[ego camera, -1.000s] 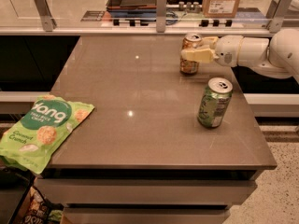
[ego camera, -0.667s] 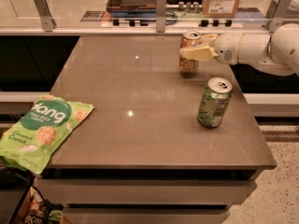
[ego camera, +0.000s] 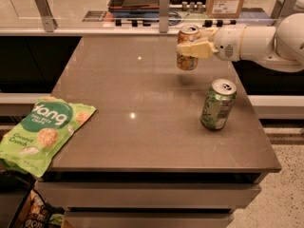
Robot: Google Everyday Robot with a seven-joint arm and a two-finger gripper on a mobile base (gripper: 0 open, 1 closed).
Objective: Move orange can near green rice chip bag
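Observation:
The orange can [ego camera: 187, 60] is held upright above the table's far right part, clear of the surface. My gripper [ego camera: 194, 48] reaches in from the right and is shut on the can around its upper half. The green rice chip bag [ego camera: 42, 132] lies flat at the table's front left corner, partly hanging over the left edge. The can is far from the bag, across the table.
A green can [ego camera: 217, 104] stands upright on the brown table [ego camera: 142, 94] at the right, just in front of the held can. A glass barrier with metal posts [ego camera: 164, 4] runs along the far edge. A cardboard box [ego camera: 227, 0] sits behind it.
The gripper has lifted the orange can off the table; it now hangs above the surface. The green can and the bag have not moved.

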